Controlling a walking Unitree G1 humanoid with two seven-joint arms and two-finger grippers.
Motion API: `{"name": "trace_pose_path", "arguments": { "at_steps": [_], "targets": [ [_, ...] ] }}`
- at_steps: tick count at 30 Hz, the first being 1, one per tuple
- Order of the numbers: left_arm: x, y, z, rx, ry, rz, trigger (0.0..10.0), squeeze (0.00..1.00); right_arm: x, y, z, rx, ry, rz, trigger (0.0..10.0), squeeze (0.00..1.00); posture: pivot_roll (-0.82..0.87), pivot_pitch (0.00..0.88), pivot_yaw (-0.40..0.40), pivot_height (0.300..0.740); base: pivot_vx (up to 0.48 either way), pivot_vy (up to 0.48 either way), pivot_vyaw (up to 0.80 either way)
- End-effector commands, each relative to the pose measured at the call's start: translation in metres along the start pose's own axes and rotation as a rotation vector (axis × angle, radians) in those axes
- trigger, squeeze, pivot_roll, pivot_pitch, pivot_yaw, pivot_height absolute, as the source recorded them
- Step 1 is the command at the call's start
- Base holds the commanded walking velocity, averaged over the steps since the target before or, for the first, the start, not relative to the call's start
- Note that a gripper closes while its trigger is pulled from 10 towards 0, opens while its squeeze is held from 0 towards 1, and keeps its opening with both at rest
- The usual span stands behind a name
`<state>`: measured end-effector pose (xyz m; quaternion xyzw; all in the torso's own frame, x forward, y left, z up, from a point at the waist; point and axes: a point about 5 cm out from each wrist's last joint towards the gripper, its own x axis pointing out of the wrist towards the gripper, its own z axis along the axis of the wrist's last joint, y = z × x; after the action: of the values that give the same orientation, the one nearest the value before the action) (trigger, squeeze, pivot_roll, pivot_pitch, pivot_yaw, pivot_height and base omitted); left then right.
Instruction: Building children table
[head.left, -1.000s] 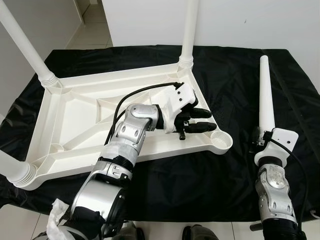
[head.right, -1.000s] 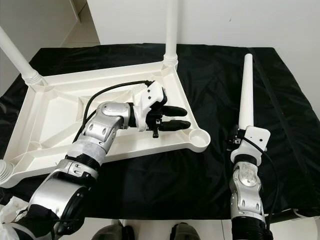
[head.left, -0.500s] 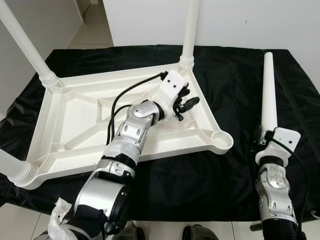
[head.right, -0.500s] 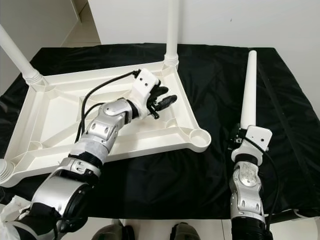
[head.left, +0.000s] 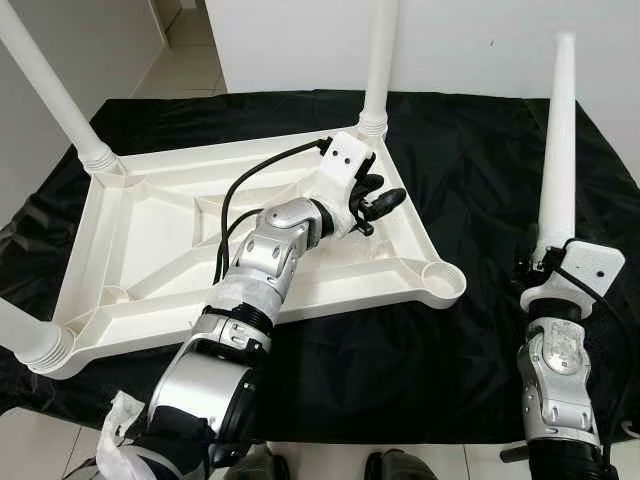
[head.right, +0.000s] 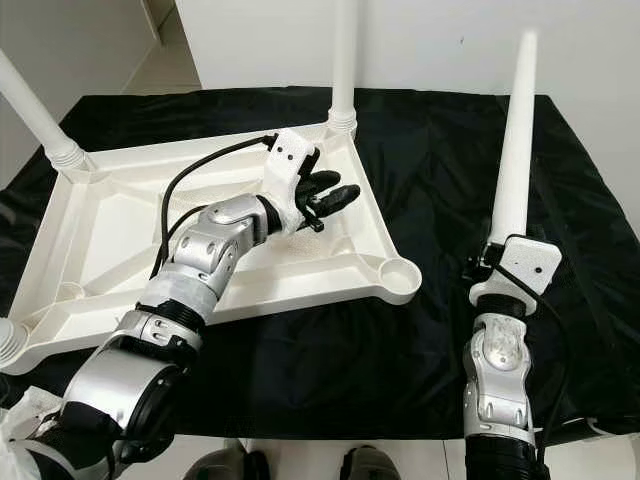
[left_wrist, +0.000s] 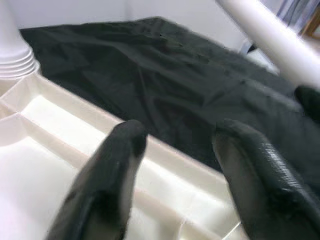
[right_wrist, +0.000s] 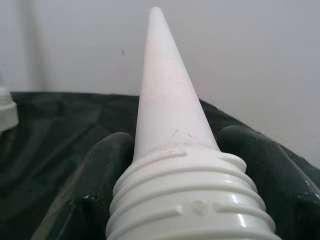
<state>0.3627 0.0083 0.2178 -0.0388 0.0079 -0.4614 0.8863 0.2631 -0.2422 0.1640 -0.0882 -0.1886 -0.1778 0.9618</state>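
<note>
Upside down on the black-draped bench (head.left: 470, 150): white tabletop (head.left: 170, 250), underside up. Three legs already seated, at the far left corner (head.left: 60, 95), the far right corner (head.left: 380, 60) and the near left corner (head.left: 30, 340). One empty socket (head.left: 443, 283) left, at the near right corner, mouth facing up.

Fourth leg (head.left: 556, 140) held in the right tool (right_wrist: 200, 165), both black fingers (right_wrist: 97, 170) clamped around the ribbed collar at the thick end. Long axis closer to level than upright, tapered tip high, threaded end low at the tool. Lifted clear of the cloth, off to the right of the tabletop, well apart from the open socket.

Left tool (head.left: 375, 200) hovering over the right-hand rim of the tabletop, between the far right leg and the socket, fingers (left_wrist: 255, 170) spread with nothing between them.

Crux for the coming move, as a judgement: socket lying to the left of the held leg and a little toward the robot, so a leftward carry needed, threaded end turned downward and lined up over the socket's mouth. Right arm the one bearing the leg; left tool nearer the socket, well placed to steady the rim.
</note>
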Motion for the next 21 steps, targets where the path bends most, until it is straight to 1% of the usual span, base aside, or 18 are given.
{"name": "trace_pose_path", "arguments": {
  "at_steps": [1, 2, 5, 6, 7, 9, 13, 14, 15, 16, 17, 18, 21],
  "targets": [
    [-0.001, -0.013, 0.008, -0.012, -0.015, -0.277, 10.0, 1.00, 0.000, 0.008, 0.011, 0.001, -0.066, 0.025, 10.0, 0.00, -0.08, 0.033, 0.074, 0.740, 0.000, 0.000, 0.00],
    [0.000, -0.014, 0.013, -0.019, -0.024, -0.298, 10.0, 1.00, -0.003, 0.015, 0.015, -0.010, -0.085, 0.064, 10.0, 0.00, -0.08, 0.033, 0.074, 0.740, 0.000, 0.000, 0.00],
    [0.002, -0.014, 0.016, -0.026, -0.031, -0.300, 10.0, 1.00, -0.004, 0.019, 0.016, -0.007, -0.090, 0.076, 10.0, 0.00, -0.08, 0.031, 0.073, 0.740, 0.000, 0.000, 0.00],
    [0.003, -0.013, 0.021, -0.035, -0.037, -0.304, 10.0, 1.00, -0.006, 0.023, 0.017, -0.009, -0.097, 0.092, 10.0, 0.00, -0.09, 0.029, 0.075, 0.740, 0.000, 0.000, 0.00],
    [0.003, -0.013, 0.021, -0.035, -0.037, -0.304, 10.0, 1.00, -0.006, 0.023, 0.017, -0.009, -0.097, 0.092, 10.0, 0.00, -0.09, 0.029, 0.075, 0.740, 0.000, 0.000, 0.00],
    [0.005, -0.014, 0.026, -0.075, -0.036, -0.322, 10.0, 1.00, -0.007, 0.026, 0.021, -0.021, -0.115, 0.108, 10.0, 0.00, -0.09, 0.027, 0.076, 0.740, 0.000, 0.000, 0.00],
    [0.005, -0.015, 0.029, -0.090, -0.036, -0.344, 10.0, 1.00, -0.007, 0.028, 0.023, -0.026, -0.128, 0.117, 10.0, 0.00, -0.09, 0.027, 0.077, 0.740, 0.000, 0.000, 0.00],
    [0.006, -0.018, 0.032, -0.122, -0.019, -0.368, 10.0, 1.00, -0.007, 0.031, 0.029, -0.037, -0.151, 0.134, 10.0, 0.00, -0.09, 0.024, 0.078, 0.740, 0.000, 0.000, 0.00],
    [0.007, -0.021, 0.033, -0.160, 0.009, -0.395, 10.0, 0.75, -0.005, 0.034, 0.035, -0.049, -0.176, 0.147, 10.0, 0.00, -0.09, 0.023, 0.078, 0.740, 0.000, 0.000, 0.00],
    [0.009, -0.024, 0.035, -0.197, 0.029, -0.415, 10.0, 0.10, -0.003, 0.036, 0.040, -0.061, -0.199, 0.158, 10.0, 0.00, -0.09, 0.021, 0.078, 0.740, 0.000, 0.000, 0.00],
    [0.009, -0.024, 0.035, -0.197, 0.029, -0.415, 10.0, 0.10, -0.003, 0.036, 0.040, -0.061, -0.199, 0.158, 10.0, 0.00, -0.09, 0.021, 0.078, 0.740, 0.000, 0.000, 0.00],
    [0.010, -0.026, 0.036, -0.236, 0.050, -0.432, 10.0, 0.00, -0.002, 0.037, 0.045, -0.074, -0.223, 0.164, 10.0, 0.00, -0.09, 0.021, 0.078, 0.740, 0.000, 0.000, 0.00],
    [0.013, -0.031, 0.044, -0.311, 0.069, -0.467, 10.0, 0.00, 0.005, 0.039, 0.060, -0.080, -0.288, 0.162, 10.0, 0.00, -0.10, 0.021, 0.081, 0.740, 0.000, 0.000, 0.00]
  ]
}}
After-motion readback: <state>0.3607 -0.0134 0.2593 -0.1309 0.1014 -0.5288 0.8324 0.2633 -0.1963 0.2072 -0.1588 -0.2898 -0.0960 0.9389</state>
